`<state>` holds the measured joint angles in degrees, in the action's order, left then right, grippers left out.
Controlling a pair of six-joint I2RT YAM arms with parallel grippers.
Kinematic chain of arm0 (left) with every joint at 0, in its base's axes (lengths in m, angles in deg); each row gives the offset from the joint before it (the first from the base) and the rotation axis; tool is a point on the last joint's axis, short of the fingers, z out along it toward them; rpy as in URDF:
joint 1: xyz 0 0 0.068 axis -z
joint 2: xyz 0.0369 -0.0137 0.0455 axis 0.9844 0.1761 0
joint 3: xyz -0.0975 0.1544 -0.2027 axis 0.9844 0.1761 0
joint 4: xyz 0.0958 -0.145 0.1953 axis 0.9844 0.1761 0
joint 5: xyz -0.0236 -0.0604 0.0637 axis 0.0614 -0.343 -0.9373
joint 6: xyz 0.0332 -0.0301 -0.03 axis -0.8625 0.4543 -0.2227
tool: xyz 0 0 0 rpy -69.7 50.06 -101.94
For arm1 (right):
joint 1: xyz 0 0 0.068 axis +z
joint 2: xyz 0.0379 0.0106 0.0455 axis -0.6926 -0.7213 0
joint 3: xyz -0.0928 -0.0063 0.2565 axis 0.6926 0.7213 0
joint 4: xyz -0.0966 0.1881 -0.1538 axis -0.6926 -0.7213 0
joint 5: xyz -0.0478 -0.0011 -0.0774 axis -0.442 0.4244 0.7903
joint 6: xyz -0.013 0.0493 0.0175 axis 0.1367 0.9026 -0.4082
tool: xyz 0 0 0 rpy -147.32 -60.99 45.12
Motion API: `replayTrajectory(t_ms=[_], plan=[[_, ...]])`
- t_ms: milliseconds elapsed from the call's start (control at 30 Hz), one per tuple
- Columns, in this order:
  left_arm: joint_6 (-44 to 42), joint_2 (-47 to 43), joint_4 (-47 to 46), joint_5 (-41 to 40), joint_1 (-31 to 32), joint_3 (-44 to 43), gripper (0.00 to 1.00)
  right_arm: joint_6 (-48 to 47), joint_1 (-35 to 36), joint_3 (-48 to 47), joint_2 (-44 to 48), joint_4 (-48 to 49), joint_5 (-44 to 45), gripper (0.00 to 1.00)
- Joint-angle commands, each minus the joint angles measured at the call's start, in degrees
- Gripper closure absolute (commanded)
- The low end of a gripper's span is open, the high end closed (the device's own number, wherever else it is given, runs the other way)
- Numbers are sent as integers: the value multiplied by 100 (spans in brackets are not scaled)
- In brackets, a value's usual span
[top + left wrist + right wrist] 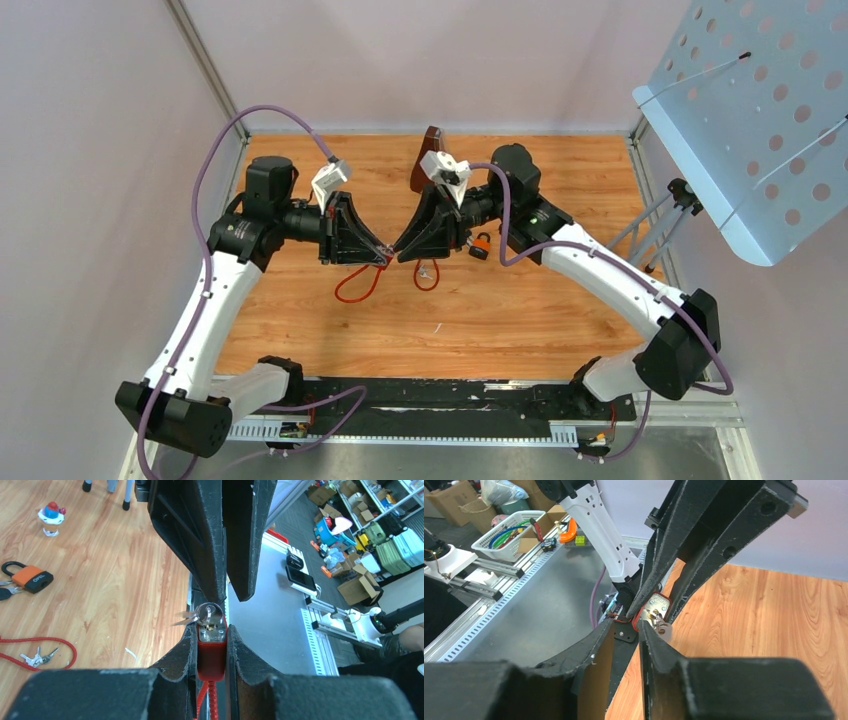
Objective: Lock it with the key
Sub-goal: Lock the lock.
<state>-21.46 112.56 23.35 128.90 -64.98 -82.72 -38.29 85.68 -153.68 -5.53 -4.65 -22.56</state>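
Observation:
My left gripper (380, 257) is shut on the body of a red padlock (212, 650), held above the table with its keyhole end toward the right gripper. A silver key (209, 614) sits in the keyhole. The lock's red cable (356, 287) hangs down above the table. My right gripper (397, 256) meets the lock tip to tip. In the right wrist view its jaws (626, 625) stand slightly apart with nothing between them. The key (664, 628) lies just outside the right finger, at the lock's face (656, 606).
An orange padlock (32, 577) with keys lies on the wooden table, also in the top view (481, 243). A spare key bunch (37, 656) lies inside another red cable loop. A small toy figure (51, 517) stands farther off. A brown object (428, 150) is at the back.

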Motion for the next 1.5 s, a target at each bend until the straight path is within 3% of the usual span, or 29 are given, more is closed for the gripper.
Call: replayTrajectory(t_ms=[0, 167, 300, 633, 833, 1000, 1167, 1367, 1467], plan=[[211, -125, -368, 363, -11, 37, 100, -159, 10, -303, -124, 377, -427, 71], [301, -150, -478, 451, -4, 86, 100, -95, 17, -405, -230, 547, -251, 55], [376, -171, -562, 467, -2, 153, 100, 35, 17, -369, -237, 833, -93, 53], [440, -151, -646, 401, -2, 215, 100, 305, 11, -174, -80, 1401, -66, 86], [461, -161, -654, 431, -2, 221, 100, 213, 16, -245, -311, 1304, -208, 64], [511, -193, -698, 524, -2, 253, 100, 93, 12, -431, -571, 1166, -419, 61], [744, -211, -931, 645, -4, 341, 100, 48, 16, -506, -682, 1114, -435, 71], [845, -191, -1111, 592, -3, 365, 100, 154, 12, -587, -724, 958, -453, 97], [814, -171, -1101, 414, -2, 327, 100, 387, 16, -600, -729, 845, -292, 100]])
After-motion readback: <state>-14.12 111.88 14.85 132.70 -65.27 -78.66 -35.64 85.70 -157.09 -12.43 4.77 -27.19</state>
